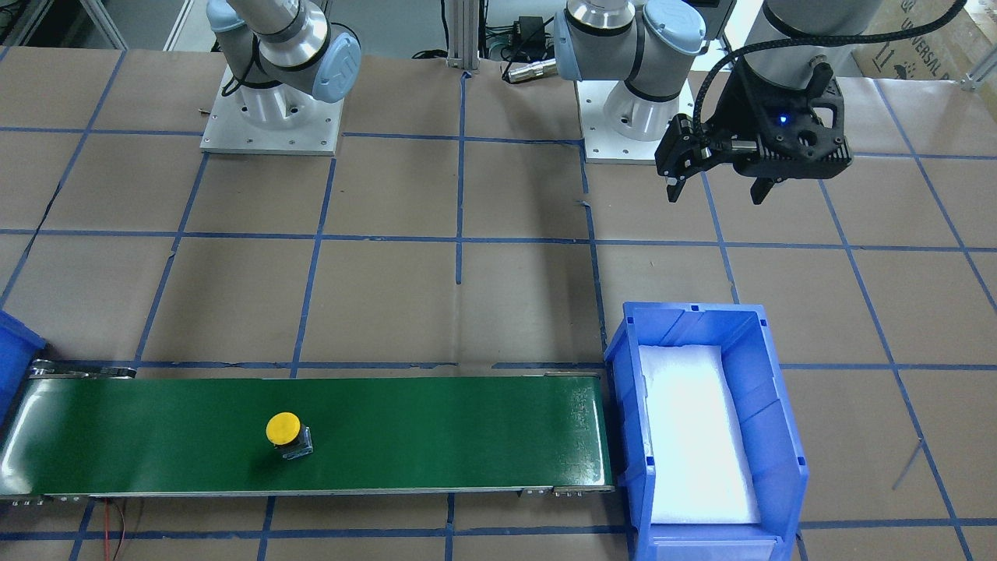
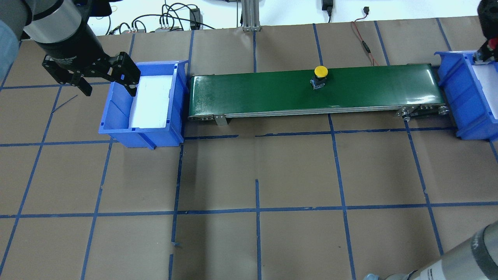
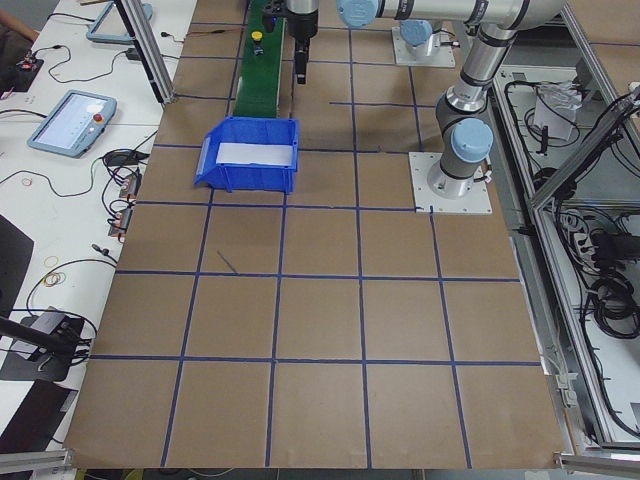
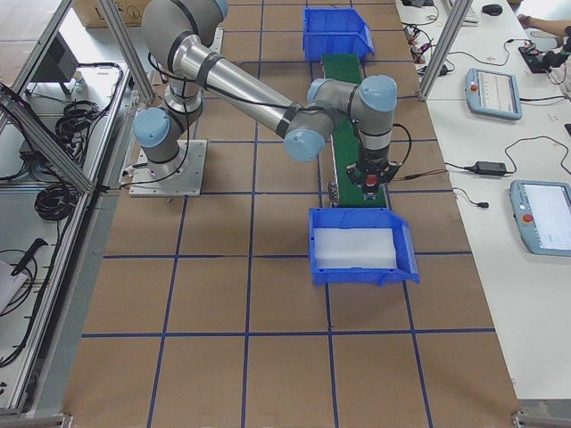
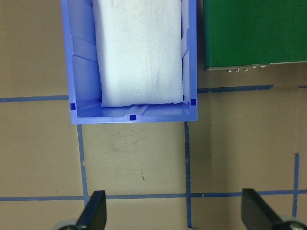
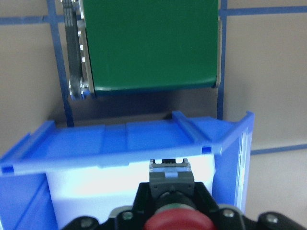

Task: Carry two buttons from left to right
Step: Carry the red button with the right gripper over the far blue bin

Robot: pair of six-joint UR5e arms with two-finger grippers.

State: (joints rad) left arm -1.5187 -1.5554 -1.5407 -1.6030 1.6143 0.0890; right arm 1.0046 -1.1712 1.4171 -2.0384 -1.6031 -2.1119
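Note:
The yellow button (image 1: 283, 430) stands upright on the green conveyor belt (image 1: 436, 432), right of the belt's middle in the overhead view (image 2: 320, 74). The red button (image 6: 175, 222) is held in my right gripper (image 6: 172, 199), which is shut on it above the near end of the right blue bin (image 6: 120, 143). This gripper shows only partly at the top right of the overhead view (image 2: 487, 46). My left gripper (image 2: 104, 82) is open and empty, above the table beside the left blue bin (image 2: 116, 116). Its fingertips (image 5: 96, 211) frame bare table.
Both bins are lined with white foam (image 1: 697, 436) and hold nothing visible. The belt runs between them. The right bin (image 2: 465, 101) is at the belt's right end. Blue tape lines grid the brown table (image 2: 256, 175).

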